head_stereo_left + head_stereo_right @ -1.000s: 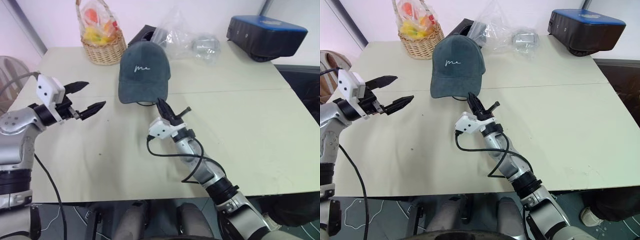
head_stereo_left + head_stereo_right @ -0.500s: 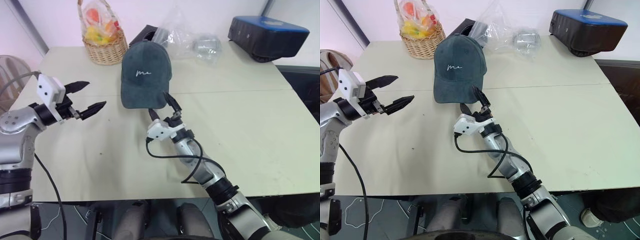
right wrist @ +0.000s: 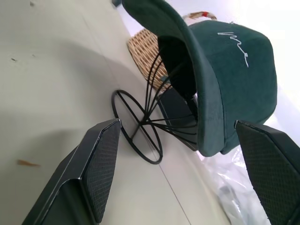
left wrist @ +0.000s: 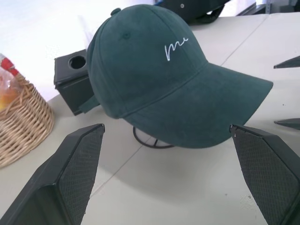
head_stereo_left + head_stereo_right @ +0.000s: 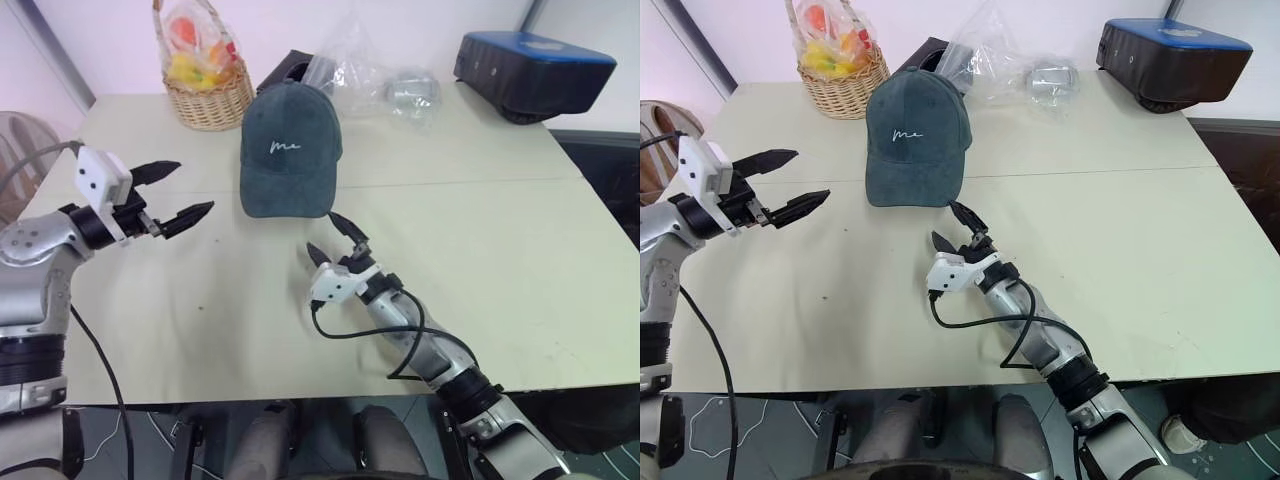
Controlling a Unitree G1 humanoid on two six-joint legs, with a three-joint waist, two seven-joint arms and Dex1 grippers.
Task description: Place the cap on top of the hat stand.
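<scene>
The dark green cap sat on the black wire hat stand, brim toward the robot, on the pale table. The right hand hovered just in front of the brim, its fingers spread wide and holding nothing, clear of the fabric. The left hand, also spread wide and empty, was poised well off to the cap's side, pointing across toward it. Beyond the cap stood a wicker basket, a black box and crumpled clear plastic.

Right claw released the cap, opened and withdrew
</scene>
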